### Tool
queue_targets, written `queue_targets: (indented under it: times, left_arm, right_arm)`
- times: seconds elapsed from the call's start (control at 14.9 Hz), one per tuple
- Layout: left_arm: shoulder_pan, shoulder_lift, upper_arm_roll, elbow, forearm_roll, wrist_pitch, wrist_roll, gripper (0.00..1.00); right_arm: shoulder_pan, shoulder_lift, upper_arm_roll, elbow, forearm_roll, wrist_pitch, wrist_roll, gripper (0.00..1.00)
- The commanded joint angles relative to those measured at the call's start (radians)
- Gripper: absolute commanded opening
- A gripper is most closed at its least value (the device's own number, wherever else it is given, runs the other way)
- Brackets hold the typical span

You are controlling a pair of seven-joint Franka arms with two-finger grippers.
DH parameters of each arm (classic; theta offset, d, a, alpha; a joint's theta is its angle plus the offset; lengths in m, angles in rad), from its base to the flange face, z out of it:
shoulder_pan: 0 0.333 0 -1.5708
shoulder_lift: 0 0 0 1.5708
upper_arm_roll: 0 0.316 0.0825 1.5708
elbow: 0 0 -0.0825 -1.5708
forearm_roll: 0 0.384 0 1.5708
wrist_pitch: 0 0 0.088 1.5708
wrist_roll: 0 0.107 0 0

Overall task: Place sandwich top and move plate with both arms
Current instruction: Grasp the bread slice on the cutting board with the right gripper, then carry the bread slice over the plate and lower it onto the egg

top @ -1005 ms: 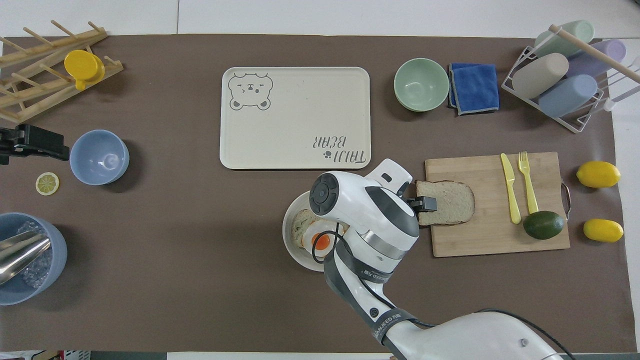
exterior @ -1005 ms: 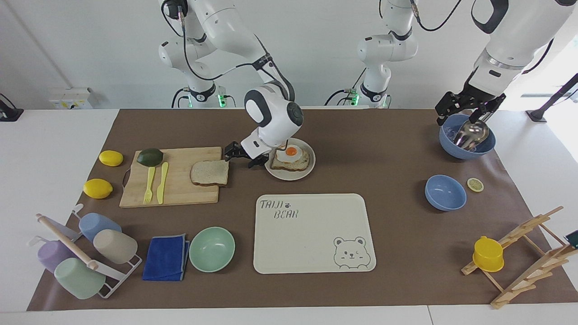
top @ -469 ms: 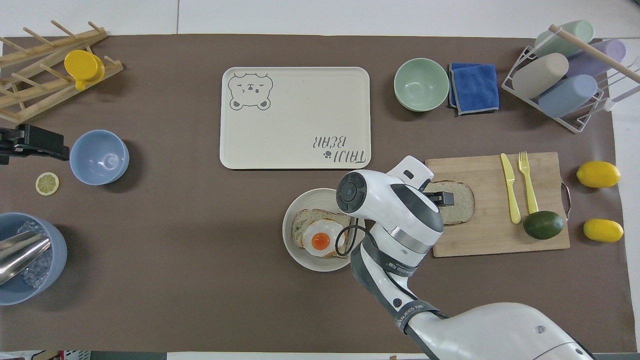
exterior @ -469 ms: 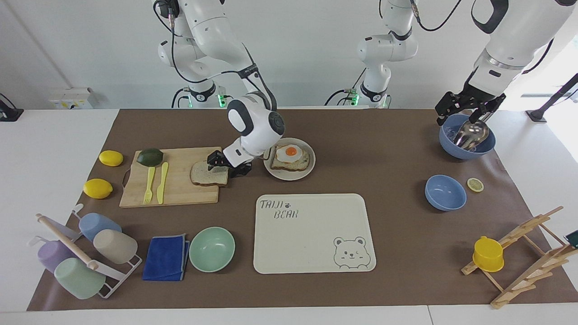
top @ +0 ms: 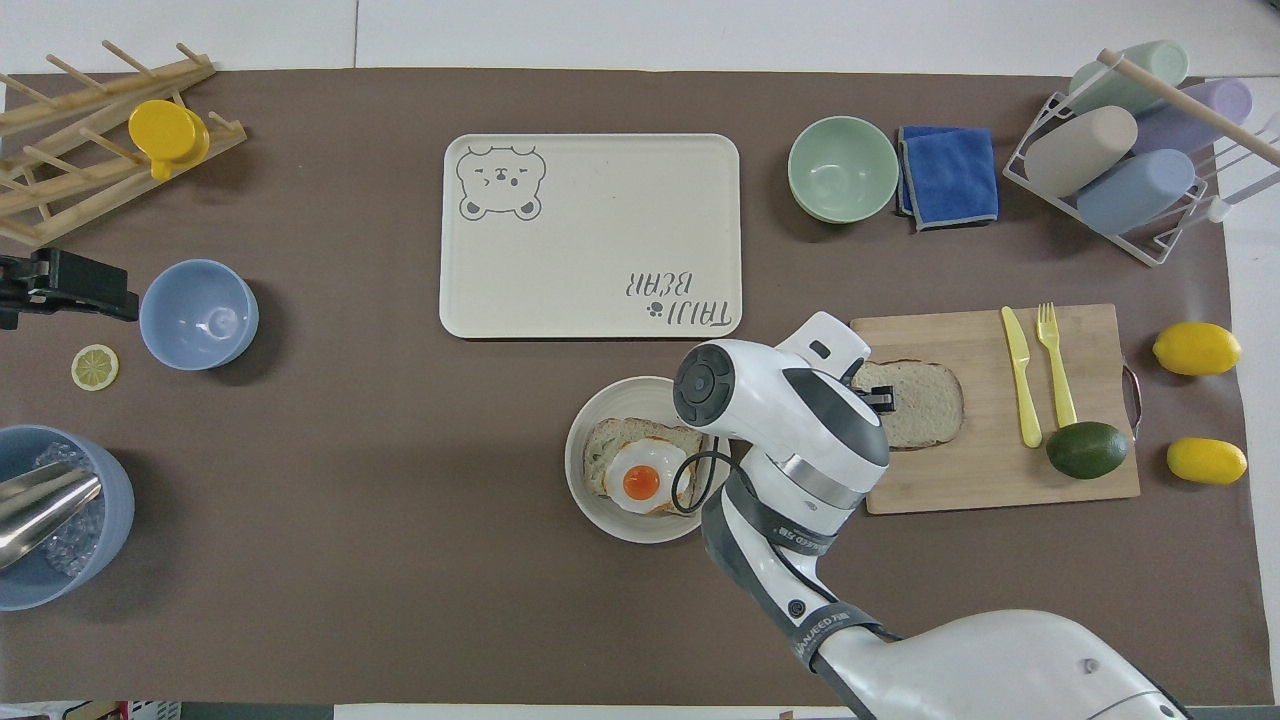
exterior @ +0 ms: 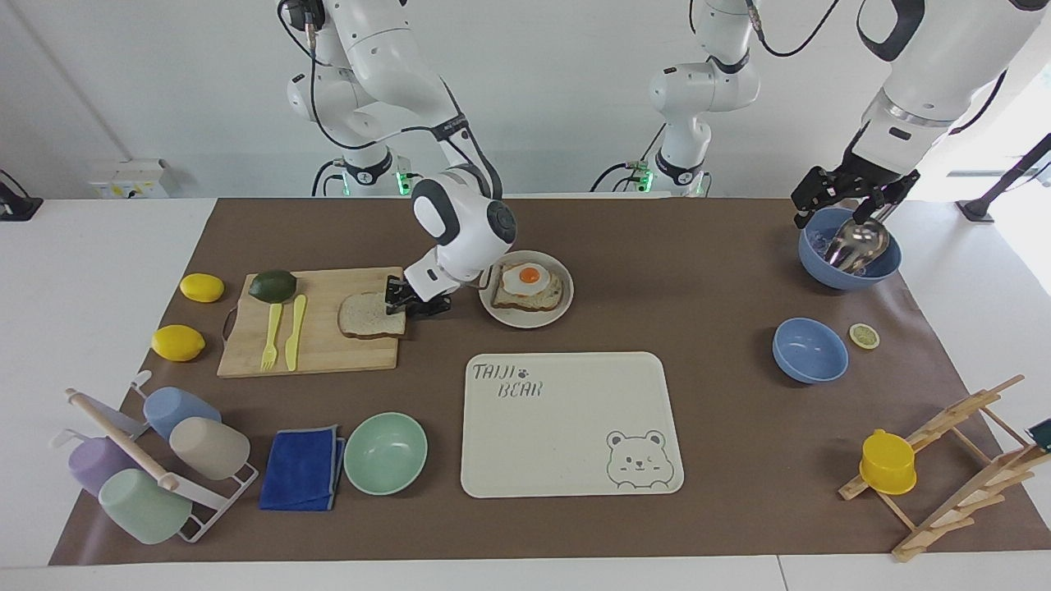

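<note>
The sandwich top (exterior: 365, 316) lies flat on the wooden cutting board (exterior: 328, 353); it also shows in the overhead view (top: 925, 405). My right gripper (exterior: 398, 300) is low at the slice's edge nearest the plate, touching it, and shows in the overhead view (top: 880, 398). The plate (exterior: 525, 320) sits beside the board and carries a toast slice with a fried egg (exterior: 528, 283). My left gripper (exterior: 833, 215) waits open over the small blue bowl, near the blue bowl of ice with a metal scoop (exterior: 850, 246) at the left arm's end.
A yellow fork and knife (exterior: 283, 328), an avocado (exterior: 273, 285) and two lemons (exterior: 177, 342) are by the board. The bear tray (exterior: 566, 443), mint bowl (exterior: 385, 452), blue cloth (exterior: 302, 468), cup rack (exterior: 156, 460), small blue bowl (exterior: 810, 350) and wooden rack (exterior: 952, 460) lie farther out.
My right gripper moved from beside the plate down onto the bread slice's edge. The slice then slid a little along the board, away from the plate. The left arm has not moved.
</note>
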Motion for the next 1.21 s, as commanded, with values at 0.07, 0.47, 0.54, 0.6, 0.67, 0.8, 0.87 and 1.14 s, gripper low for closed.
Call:
queue_targets:
  times: [0.07, 0.47, 0.54, 0.6, 0.67, 0.8, 0.87, 1.14]
  left_arm:
    - [0.017, -0.025, -0.011, -0.025, -0.004, -0.005, 0.007, 1.0]
    - [0.018, -0.025, -0.011, -0.025, -0.004, -0.008, 0.007, 1.0]
    - [0.018, -0.025, -0.01, -0.025, -0.004, -0.003, 0.007, 1.0]
    - [0.018, -0.025, -0.01, -0.025, -0.004, -0.003, 0.007, 1.0]
    - [0.018, -0.025, -0.01, -0.025, -0.004, -0.005, 0.007, 1.0]
    - [0.017, -0.025, -0.01, -0.025, -0.004, -0.003, 0.007, 1.0]
    - [0.017, -0.025, -0.011, -0.025, -0.004, -0.005, 0.004, 1.0]
    - [0.017, -0.025, -0.01, -0.025, -0.004, -0.003, 0.003, 1.0]
  right_arm:
    - [0.039, 0.071, 0.073, 0.369, 0.137, -0.263, -0.083, 0.0]
    - [0.171, 0.1, 0.173, 0.519, 0.246, -0.224, 0.013, 0.0]
    - [0.187, 0.1, 0.173, 0.484, 0.254, -0.212, 0.04, 0.0]
    - [0.194, 0.09, 0.173, 0.433, 0.249, -0.204, 0.043, 0.0]
    - [0.191, 0.088, 0.173, 0.425, 0.245, -0.209, 0.042, 0.0]
    - [0.208, 0.092, 0.173, 0.418, 0.202, -0.233, 0.043, 0.0]
    - [0.229, 0.094, 0.173, 0.421, 0.181, -0.262, 0.043, 0.0]
    - [0.232, 0.102, 0.173, 0.414, 0.159, -0.241, 0.051, 0.0]
